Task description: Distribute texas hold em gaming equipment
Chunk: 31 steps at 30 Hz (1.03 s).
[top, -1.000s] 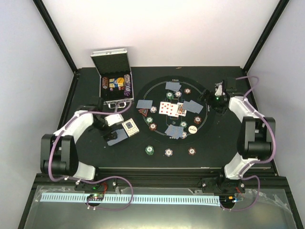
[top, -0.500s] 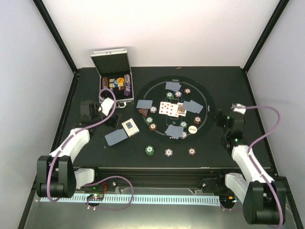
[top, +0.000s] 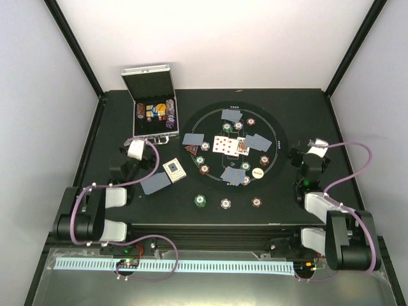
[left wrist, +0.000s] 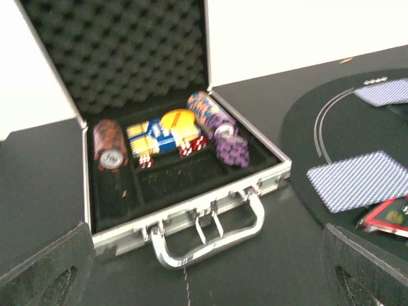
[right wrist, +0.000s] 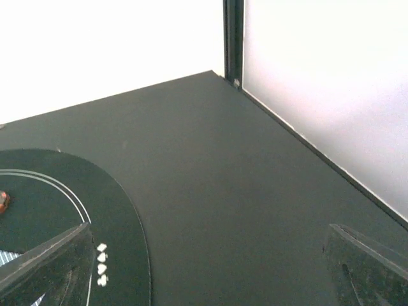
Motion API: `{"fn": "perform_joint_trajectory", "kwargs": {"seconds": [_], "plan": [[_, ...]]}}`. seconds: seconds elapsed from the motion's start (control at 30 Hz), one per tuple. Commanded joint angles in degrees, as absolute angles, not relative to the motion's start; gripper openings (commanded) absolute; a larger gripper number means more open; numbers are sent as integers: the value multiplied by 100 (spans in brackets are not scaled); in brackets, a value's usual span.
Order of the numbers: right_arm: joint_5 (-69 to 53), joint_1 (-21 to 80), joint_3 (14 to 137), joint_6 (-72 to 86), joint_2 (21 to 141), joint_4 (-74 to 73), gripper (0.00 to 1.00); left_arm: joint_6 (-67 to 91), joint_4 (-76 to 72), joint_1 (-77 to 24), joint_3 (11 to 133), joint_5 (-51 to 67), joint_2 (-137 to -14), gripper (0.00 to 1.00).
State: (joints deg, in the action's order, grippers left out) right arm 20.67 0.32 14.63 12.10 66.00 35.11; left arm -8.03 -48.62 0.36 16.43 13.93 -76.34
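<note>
Blue-backed cards (top: 232, 115) and small chips (top: 264, 160) lie spread on the round black mat (top: 277, 137), around a row of face-up cards (top: 229, 145). A red triangle token (top: 192, 150) and a white button (top: 258, 172) also rest on the mat. One blue-backed card (top: 156, 184) and a boxed deck (top: 174, 169) lie left of the mat. In front of it sit a green chip (top: 201, 201), a pale chip (top: 225, 204) and a brown-red chip (top: 257, 202). My left gripper (top: 122, 160) (left wrist: 204, 274) is open and empty, facing the case. My right gripper (top: 305, 155) (right wrist: 204, 274) is open and empty over bare table.
The silver hinged case (top: 153, 111) (left wrist: 191, 217) stands open at the back left, with chip rolls (left wrist: 217, 127) and dice inside and its handle (left wrist: 204, 239) towards my left gripper. Black frame posts (right wrist: 233, 38) and white walls close in the table's sides.
Both arms have shifted above the table. The left gripper left the card beside the deck; the right gripper drew away from the mat's far right rim.
</note>
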Motion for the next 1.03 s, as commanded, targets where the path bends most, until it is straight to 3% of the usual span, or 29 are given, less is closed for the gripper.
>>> {"fn": "perform_joint_trajectory", "kwargs": {"seconds": [0.0,0.17,0.23,0.3,0.37,0.43,1.0], "plan": [[2119,58,1323,926,7138,5482,100,-528,-7338,19,931,682,-8137,99],[1083,217,1124,128,8262,7212,100,-302,-5546,17,1691,286,-7922,99],[1342,293,1602,259,7972,5738,100,-414,-5369,-15,1793,382,-7968,99],[1223,221,1452,233,8224,6521,100,-406,-5309,-13,1819,368,-7962,99],[1216,217,1598,283,7980,5758,100,-396,-5291,-15,1820,356,-7943,99],[1220,276,1376,162,8103,6456,100,-394,-5287,-9,1811,352,-7937,99],[430,159,1647,20,8022,5767,100,-387,-5290,-13,1811,352,-7937,99]]}}
